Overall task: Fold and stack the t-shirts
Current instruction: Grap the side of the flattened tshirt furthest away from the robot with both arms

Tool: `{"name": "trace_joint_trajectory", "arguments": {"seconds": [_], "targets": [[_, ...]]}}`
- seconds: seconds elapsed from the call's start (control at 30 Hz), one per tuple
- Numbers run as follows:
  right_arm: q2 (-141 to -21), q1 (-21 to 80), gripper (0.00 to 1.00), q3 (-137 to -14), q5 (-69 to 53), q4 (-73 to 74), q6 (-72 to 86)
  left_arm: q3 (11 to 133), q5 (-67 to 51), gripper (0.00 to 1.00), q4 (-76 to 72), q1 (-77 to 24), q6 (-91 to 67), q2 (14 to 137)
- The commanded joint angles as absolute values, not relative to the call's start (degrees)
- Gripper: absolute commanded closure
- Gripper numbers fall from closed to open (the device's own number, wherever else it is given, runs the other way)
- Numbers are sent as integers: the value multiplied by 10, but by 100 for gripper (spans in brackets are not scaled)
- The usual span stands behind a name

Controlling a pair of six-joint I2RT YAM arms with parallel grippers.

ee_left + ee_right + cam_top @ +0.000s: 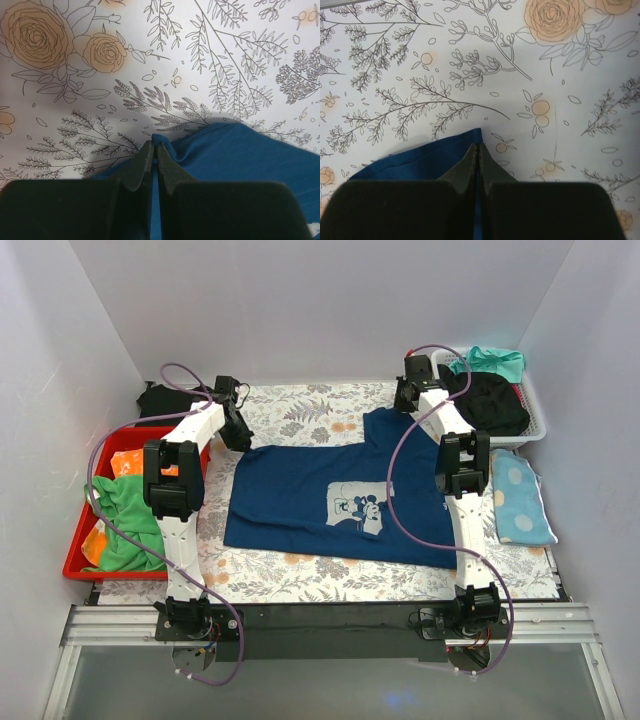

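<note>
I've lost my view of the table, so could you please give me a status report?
Left gripper shut on navy t-shirt corner. Right gripper shut on another corner. Shirt spread flat, unobstructed.

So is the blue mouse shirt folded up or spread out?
Spread out. The navy blue cloth t-shirt lies open on the flowery tablecloth, mouse print up; the left fingers and right fingers pinch its far edge.

Navy t-shirt (pixel 300 500): one.
Black garments (pixel 495 405), (pixel 160 398): two.
Teal garment (pixel 497 360): one.
Green garment (pixel 125 515): one.
Orange cloth (pixel 128 462): one piece or two, cannot tell.
Pale blue dotted cloth (pixel 517 502): one.
Containers: two, a red bin (pixel 72 568) and a white basket (pixel 537 425).
Arms (pixel 180 500), (pixel 462 500): two.
</note>
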State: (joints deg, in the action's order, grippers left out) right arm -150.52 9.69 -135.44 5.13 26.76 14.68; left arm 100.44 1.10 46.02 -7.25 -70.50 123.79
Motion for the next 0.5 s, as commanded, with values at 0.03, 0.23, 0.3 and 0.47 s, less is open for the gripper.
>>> {"name": "trace_joint_trajectory", "arguments": {"seconds": [0.03,0.23,0.3,0.47], "targets": [[-1419,98,99,-1336,100,303,155,1049,18,100,463,-74,-695,1199],[-1354,90,99,-1297,115,303,155,1067,22,100,468,-74,-696,1193],[-1337,88,99,-1286,116,303,154,1071,24,100,468,-74,-696,1188],[-1302,84,99,-1266,109,312,153,1063,26,100,469,-74,-699,1166]]}}
